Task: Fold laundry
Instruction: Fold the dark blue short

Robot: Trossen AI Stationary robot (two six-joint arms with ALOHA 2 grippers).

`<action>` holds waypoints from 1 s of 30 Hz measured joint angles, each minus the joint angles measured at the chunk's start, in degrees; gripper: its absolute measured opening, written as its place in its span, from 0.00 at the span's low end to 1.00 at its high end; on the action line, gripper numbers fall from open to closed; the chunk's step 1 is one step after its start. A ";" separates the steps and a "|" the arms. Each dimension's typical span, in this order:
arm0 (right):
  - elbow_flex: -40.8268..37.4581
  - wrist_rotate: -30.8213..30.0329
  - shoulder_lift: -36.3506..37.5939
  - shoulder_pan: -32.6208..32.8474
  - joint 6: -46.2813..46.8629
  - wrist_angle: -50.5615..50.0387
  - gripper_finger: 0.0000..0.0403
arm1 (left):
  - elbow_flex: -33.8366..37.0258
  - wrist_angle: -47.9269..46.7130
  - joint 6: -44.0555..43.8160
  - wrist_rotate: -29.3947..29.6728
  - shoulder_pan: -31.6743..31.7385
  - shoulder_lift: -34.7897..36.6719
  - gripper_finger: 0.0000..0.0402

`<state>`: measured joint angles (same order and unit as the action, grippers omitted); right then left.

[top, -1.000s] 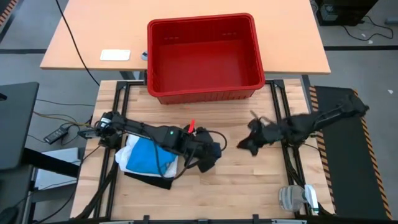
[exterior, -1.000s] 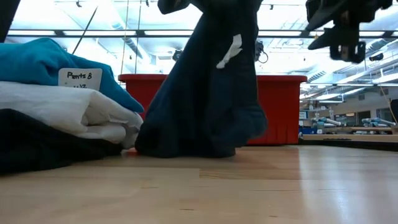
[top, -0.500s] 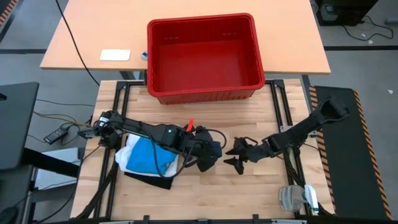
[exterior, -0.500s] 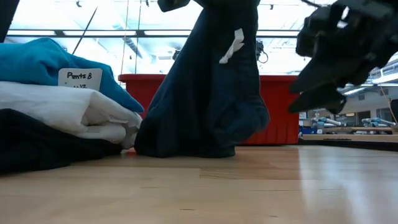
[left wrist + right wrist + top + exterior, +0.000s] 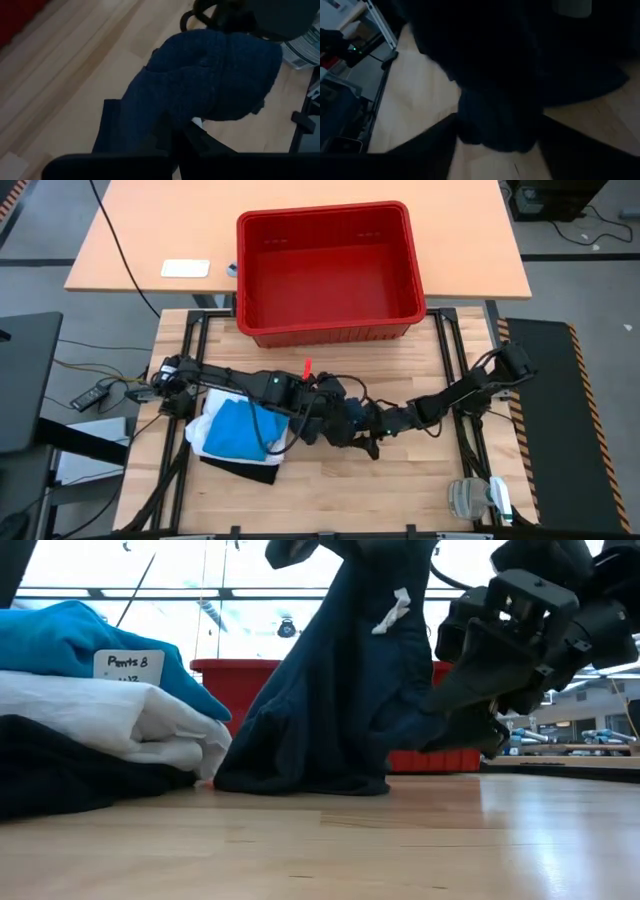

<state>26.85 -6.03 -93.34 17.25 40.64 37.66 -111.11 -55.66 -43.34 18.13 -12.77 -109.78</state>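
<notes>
Right gripper [image 5: 362,430] has reached the dark garment [image 5: 340,690]; tag [image 5: 128,666] on the folded stack reads "Pants 8".

Garment [image 5: 338,420] mid-table between both arms, folded stack [image 5: 235,435] left, basket [image 5: 328,272] behind.

1. A light wooden work table [image 5: 420,480] stands on grey floor [image 5: 590,290].
2. Just beyond the work table, a tan desk [image 5: 150,230] carries a red basket [image 5: 325,265] and a small white pad [image 5: 185,268].
3. Beyond the basket, the low view shows bright ceiling lights [image 5: 150,580] and distant benches [image 5: 590,745].
</notes>
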 joint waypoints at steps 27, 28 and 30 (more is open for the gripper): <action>0.04 12.48 32.28 5.85 0.57 -61.05 0.03 | -0.02 10.77 20.08 -19.21 15.51 -7.10 0.46; 0.04 12.83 32.62 6.06 1.01 -62.07 0.03 | -0.03 13.14 21.25 -21.11 16.00 -8.75 0.47; 0.04 13.14 33.04 6.36 1.75 -63.08 0.03 | -0.02 16.56 22.89 -23.79 16.79 -12.30 0.47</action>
<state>26.89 7.11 -60.30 23.61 42.39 -25.42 -111.13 -39.11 -20.45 -5.67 4.02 -122.07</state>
